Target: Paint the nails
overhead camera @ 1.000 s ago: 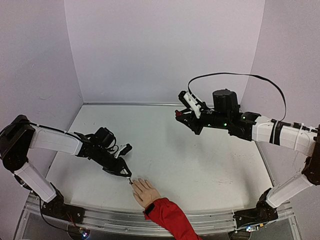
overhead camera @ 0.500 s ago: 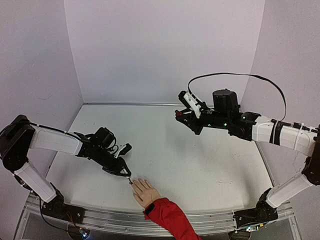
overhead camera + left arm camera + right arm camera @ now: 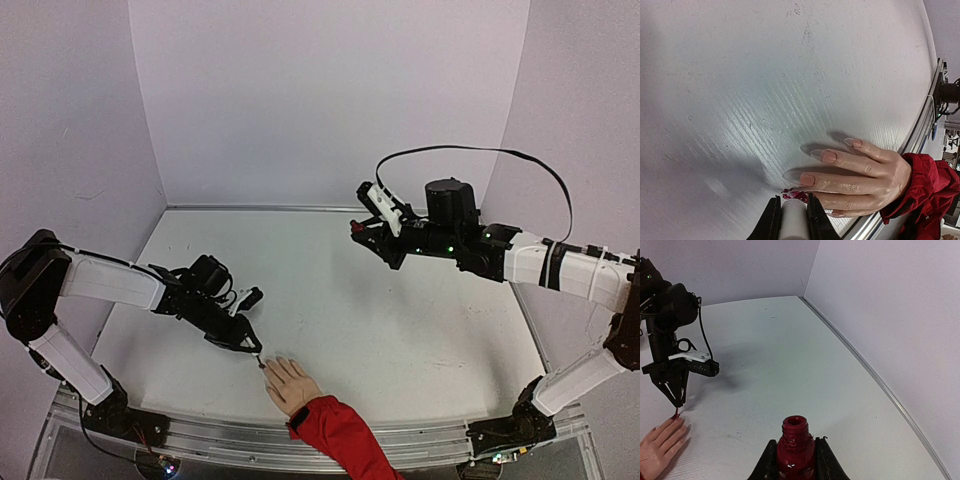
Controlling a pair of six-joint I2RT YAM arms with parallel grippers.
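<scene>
The beige mannequin hand (image 3: 290, 382) with a red sleeve (image 3: 340, 435) lies palm down at the table's near edge. In the left wrist view its nails (image 3: 807, 179) look pinkish, and wet dark-red polish (image 3: 796, 194) sits at the tip of the finger nearest the jaws. My left gripper (image 3: 250, 347) is shut on the white brush cap (image 3: 793, 220), with the brush tip at that fingertip. My right gripper (image 3: 360, 230) is shut on the open dark-red polish bottle (image 3: 796, 445) and holds it upright above the table at the back right.
The white table (image 3: 400, 320) has a metal rail (image 3: 420, 435) along its near edge, close to the hand. White walls stand at the back and on both sides. A black cable (image 3: 470, 152) loops above the right arm.
</scene>
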